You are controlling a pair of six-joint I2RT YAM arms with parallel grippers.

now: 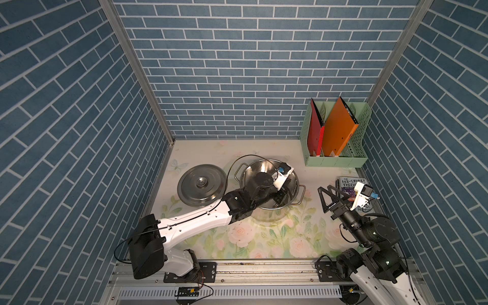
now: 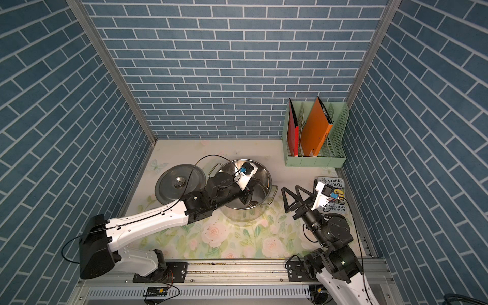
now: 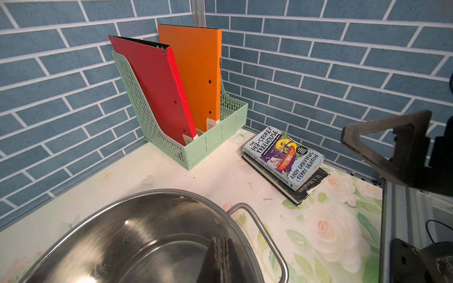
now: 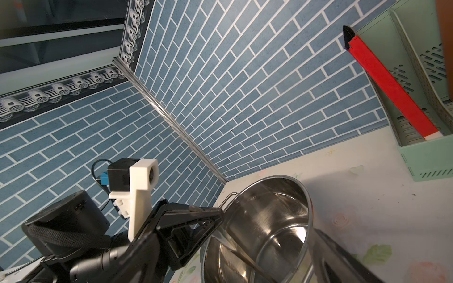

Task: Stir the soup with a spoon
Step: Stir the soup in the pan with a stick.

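spoon (image 4: 250, 262): thin grey shaft down inside the steel pot (image 3: 147, 227).
left fingers (image 3: 213, 262): clenched, seemingly on the spoon's handle.
right fingers (image 3: 349, 134): spread, empty, near the paperbacks (image 3: 284, 156).
risk: the slim handle could twist in the pinch; scraping the wall could shove the unsteadied pot.
around: lid (image 1: 202, 186) just beside the pot; file rack (image 3: 215, 137) well apart.

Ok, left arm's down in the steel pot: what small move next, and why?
Probably sweep the left gripper in a small circle: its jaws are shut, apparently on the slender grey metal spoon, inside the round steel pot, and the flat steel lid lies off beside it.
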